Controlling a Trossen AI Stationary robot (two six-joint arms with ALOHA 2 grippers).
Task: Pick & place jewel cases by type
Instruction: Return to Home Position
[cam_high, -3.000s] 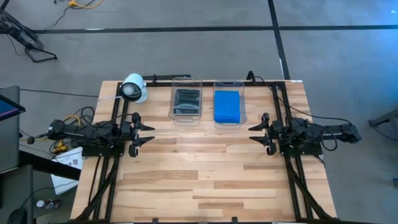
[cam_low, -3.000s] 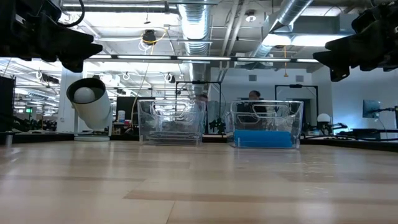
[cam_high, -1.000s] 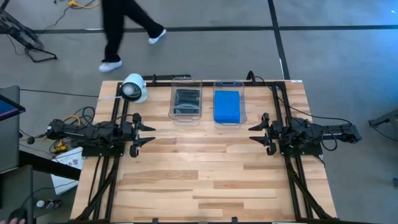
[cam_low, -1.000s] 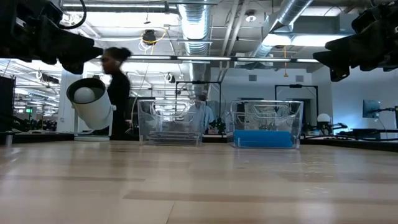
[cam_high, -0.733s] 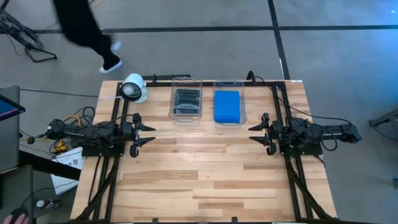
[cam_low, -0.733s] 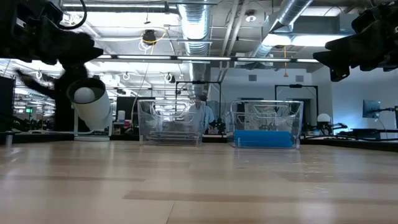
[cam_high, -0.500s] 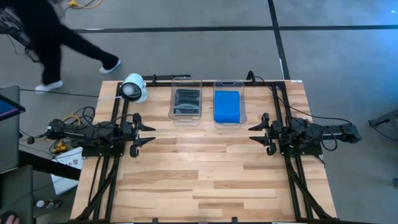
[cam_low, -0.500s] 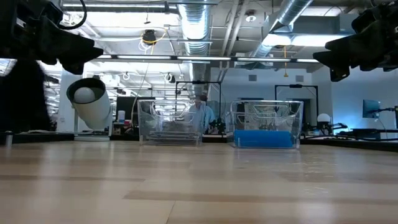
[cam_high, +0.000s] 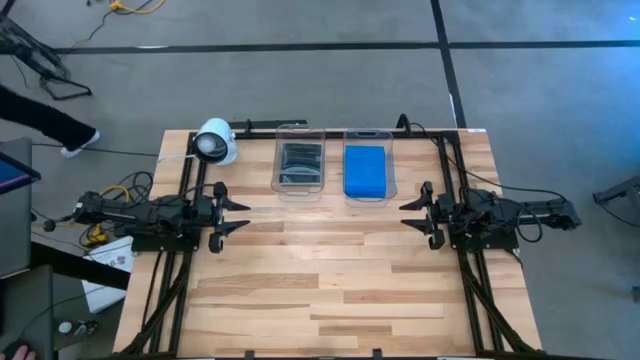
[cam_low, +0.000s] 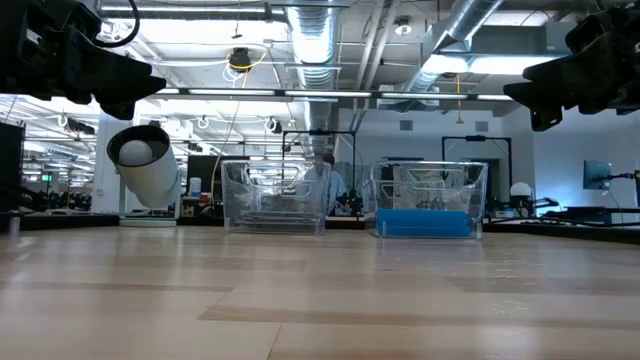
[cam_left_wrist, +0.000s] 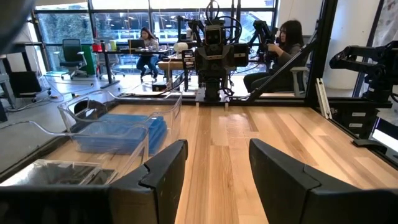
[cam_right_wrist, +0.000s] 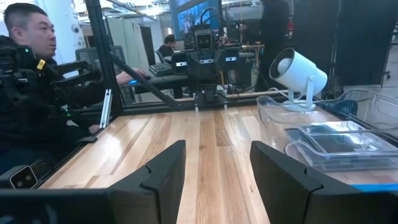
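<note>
A stack of clear/black jewel cases (cam_high: 300, 163) lies flat in the left clear tub (cam_high: 299, 188). A stack of blue jewel cases (cam_high: 365, 171) lies flat in the right clear tub (cam_high: 389, 165). Both tubs stand at the table's far side. My left gripper (cam_high: 240, 213) hovers level at the table's left edge, open, with nothing between its fingers (cam_left_wrist: 165, 171). My right gripper (cam_high: 408, 215) hovers level at the right edge, also open, and faces the left one. The blue stack (cam_left_wrist: 121, 130) shows in the left wrist view, the clear/black stack (cam_right_wrist: 339, 142) in the right wrist view.
A white spotlight (cam_high: 215, 142) stands on the table's far left corner, beside the left tub. The wooden tabletop (cam_high: 320, 270) stretches between the two arms. A person's leg (cam_high: 45, 120) shows on the floor beyond the far left corner. People sit in the room behind.
A person has walked along the floor past the table's far left corner and off toward the left. Both arms, the tubs and the jewel cases have kept still.
</note>
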